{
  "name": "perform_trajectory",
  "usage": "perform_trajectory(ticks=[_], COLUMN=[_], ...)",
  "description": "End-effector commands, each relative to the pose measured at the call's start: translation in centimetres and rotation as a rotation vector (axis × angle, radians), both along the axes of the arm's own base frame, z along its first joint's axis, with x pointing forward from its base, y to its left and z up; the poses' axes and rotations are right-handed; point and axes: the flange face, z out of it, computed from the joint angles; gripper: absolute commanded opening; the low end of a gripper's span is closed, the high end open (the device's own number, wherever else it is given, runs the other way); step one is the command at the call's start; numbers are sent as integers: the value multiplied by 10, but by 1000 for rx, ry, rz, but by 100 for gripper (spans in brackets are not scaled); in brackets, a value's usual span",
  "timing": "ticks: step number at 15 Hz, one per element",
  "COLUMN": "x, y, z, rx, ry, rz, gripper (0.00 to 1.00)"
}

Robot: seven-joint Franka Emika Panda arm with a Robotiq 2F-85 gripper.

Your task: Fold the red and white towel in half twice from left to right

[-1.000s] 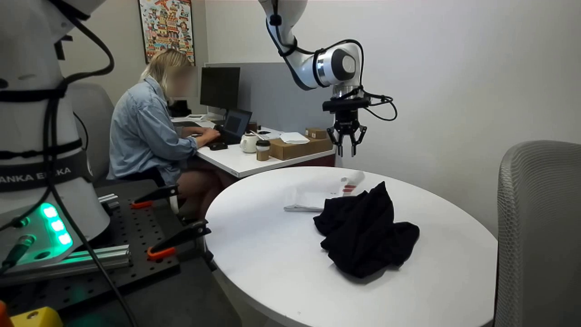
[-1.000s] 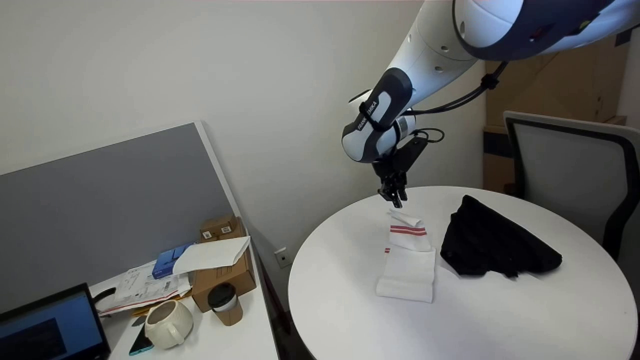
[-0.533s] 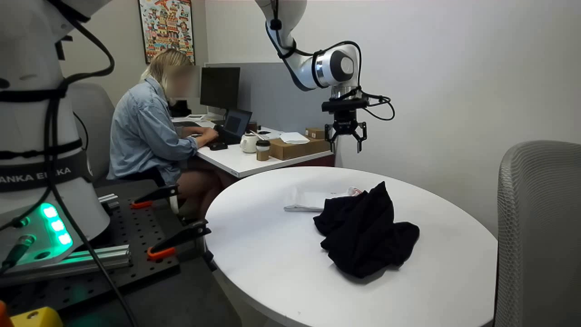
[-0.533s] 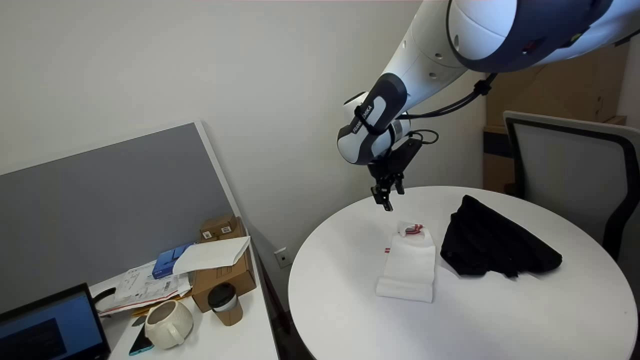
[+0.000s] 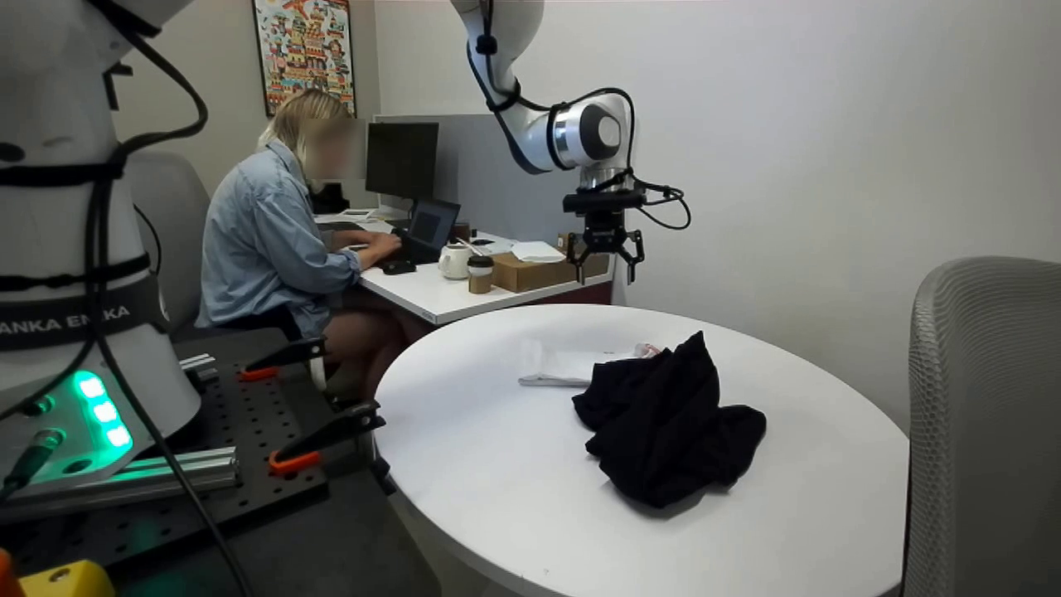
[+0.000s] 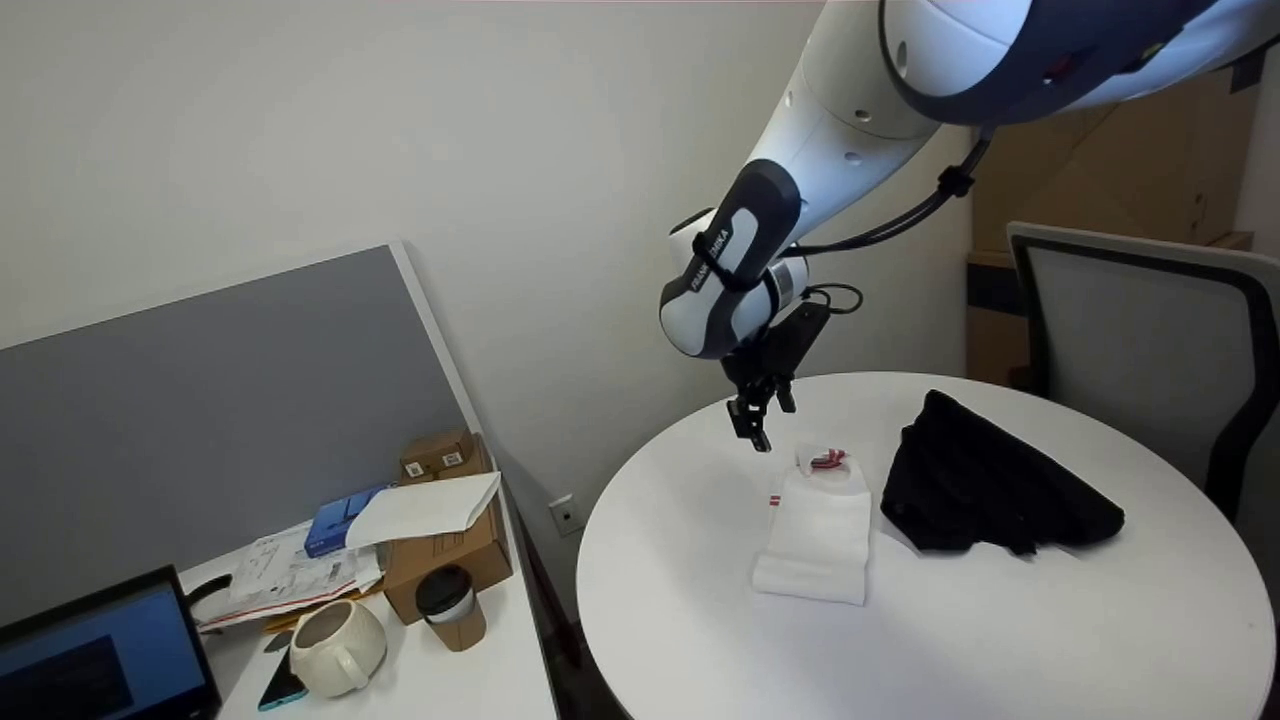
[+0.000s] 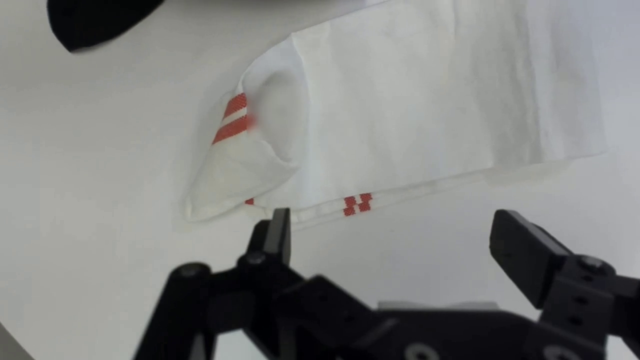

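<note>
Soft light; faint shadows; blurred patch on towel (image 7: pixel 395 105).

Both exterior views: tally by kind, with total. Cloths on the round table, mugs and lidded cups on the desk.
Cloths: 2 (red and white towel; black cloth heap, counted as one)
Mugs: 1 (cream mug)
Lidded cups: 1 (brown cup with black lid)
Total: 4

A black cloth (image 6: pixel 990 480) lies crumpled on the round white table (image 6: pixel 690 620). A person (image 5: pixel 265 236) sits at a laptop (image 5: pixel 428 225) near a mug (image 5: pixel 454 262).
</note>
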Motion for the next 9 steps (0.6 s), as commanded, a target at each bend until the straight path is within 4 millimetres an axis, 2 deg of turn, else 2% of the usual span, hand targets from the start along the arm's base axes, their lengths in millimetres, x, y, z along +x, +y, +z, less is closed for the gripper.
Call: perform_trajectory(ticks=[1,9], x=[-35,-108], y=[11,26], z=[-12,-55], rx=[0,2], ry=[6,13], rz=[-8,-46], gripper=[100,100])
